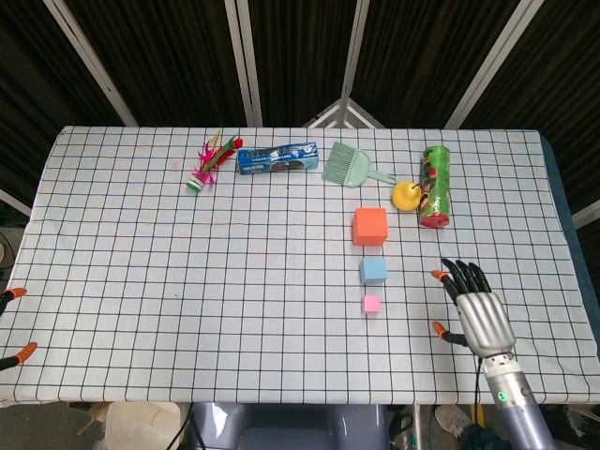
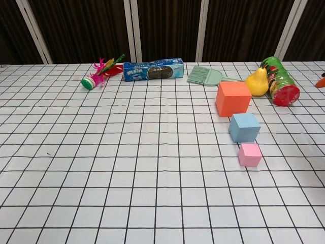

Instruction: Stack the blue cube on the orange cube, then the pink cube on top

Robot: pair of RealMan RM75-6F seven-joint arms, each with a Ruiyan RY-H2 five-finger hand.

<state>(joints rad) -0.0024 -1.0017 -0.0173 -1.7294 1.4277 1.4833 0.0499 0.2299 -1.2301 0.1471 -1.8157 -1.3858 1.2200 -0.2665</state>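
Three cubes lie in a line on the checked table, right of centre. The orange cube (image 1: pixel 370 226) (image 2: pixel 233 98) is the largest and farthest. The blue cube (image 1: pixel 374 270) (image 2: pixel 244 127) sits just in front of it, and the small pink cube (image 1: pixel 372 304) (image 2: pixel 250 154) is nearest. My right hand (image 1: pixel 474 305) hovers to the right of the blue and pink cubes, fingers spread, holding nothing; only an orange fingertip (image 2: pixel 320 83) shows at the chest view's right edge. Of my left hand (image 1: pixel 13 323), two orange fingertips show at the table's left edge.
Along the far side lie a feathered shuttlecock (image 1: pixel 206 165), a blue biscuit pack (image 1: pixel 277 158), a green hand brush (image 1: pixel 346 165), a yellow pear (image 1: pixel 406 195) and a green crisp can (image 1: pixel 434 186). The pear and can are just beyond the orange cube.
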